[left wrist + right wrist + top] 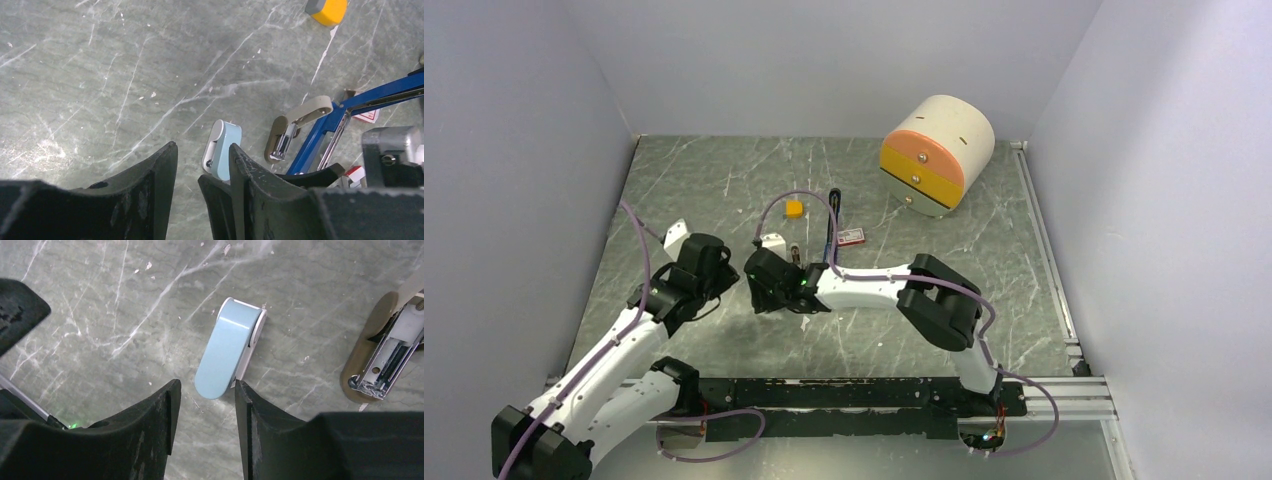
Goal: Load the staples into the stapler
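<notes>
A small light-blue and white stapler (227, 355) lies on the marble table, just beyond my right gripper's (205, 387) open, empty jaws. It also shows in the left wrist view (222, 150). A tan stapler (385, 360) lies hinged open to its right, its metal channel showing; it also shows in the left wrist view (295, 127). My left gripper (200, 150) is open and empty, close beside the right gripper (759, 285). The silver-grey staples are not in view.
A long blue stapler (350, 112) and a small red-and-white box (851, 237) lie past the tan one. An orange-yellow little block (795, 208) sits farther back. A round drawer unit (936, 155) stands at the back right. Grey walls enclose the table.
</notes>
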`<state>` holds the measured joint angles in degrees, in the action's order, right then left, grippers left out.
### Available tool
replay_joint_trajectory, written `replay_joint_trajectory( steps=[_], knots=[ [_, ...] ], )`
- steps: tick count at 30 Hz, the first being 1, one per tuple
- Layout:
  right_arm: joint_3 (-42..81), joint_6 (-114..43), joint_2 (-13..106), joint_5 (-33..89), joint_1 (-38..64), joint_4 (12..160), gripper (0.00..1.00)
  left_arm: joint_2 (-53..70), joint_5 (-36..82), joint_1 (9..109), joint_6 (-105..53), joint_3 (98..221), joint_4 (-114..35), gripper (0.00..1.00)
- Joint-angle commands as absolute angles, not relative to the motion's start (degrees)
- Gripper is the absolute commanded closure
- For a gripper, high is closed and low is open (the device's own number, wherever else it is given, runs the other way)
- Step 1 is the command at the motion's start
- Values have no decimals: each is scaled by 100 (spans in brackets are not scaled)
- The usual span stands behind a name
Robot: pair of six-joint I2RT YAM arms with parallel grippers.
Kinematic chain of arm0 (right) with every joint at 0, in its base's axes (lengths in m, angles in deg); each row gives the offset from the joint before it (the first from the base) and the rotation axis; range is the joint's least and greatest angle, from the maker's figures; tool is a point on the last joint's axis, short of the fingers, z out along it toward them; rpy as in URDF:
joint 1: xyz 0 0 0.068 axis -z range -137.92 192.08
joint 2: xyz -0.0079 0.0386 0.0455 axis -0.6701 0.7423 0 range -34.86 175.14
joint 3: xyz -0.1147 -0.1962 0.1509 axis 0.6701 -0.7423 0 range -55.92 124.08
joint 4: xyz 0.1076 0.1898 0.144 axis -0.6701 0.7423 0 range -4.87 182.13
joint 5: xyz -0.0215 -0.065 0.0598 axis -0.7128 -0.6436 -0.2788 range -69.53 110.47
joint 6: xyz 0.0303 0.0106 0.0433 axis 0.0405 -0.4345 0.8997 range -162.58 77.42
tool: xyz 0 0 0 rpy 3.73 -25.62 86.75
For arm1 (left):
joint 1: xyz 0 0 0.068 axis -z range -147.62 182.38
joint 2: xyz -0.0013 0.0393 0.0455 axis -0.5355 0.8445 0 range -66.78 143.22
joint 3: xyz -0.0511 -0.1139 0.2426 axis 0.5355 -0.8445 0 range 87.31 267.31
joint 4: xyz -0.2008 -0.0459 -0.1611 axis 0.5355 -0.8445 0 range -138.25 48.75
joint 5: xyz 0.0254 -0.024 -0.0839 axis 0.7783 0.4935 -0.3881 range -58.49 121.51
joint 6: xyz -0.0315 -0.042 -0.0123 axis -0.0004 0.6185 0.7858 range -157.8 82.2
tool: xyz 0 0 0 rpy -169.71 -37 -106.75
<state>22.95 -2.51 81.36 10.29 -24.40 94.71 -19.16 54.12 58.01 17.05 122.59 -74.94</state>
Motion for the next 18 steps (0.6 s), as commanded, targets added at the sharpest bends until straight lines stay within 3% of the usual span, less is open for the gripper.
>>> replay_joint_trajectory(
  steps=[1, 8, 18],
  knots=[
    [2469, -177, 8248, 544, -2455, 9530, 56, -1951, 5252, 5822, 1678, 12100, -7450, 53],
    [2577, -322, 8251, 267, -2459, 9723, 65, -1923, 4803, 5822, 1613, 11872, -7212, 54],
    [2762, -650, 8364, 166, -2455, 9825, 57, -1694, 4529, 5822, 1639, 11617, -7027, 49]
  ],
)
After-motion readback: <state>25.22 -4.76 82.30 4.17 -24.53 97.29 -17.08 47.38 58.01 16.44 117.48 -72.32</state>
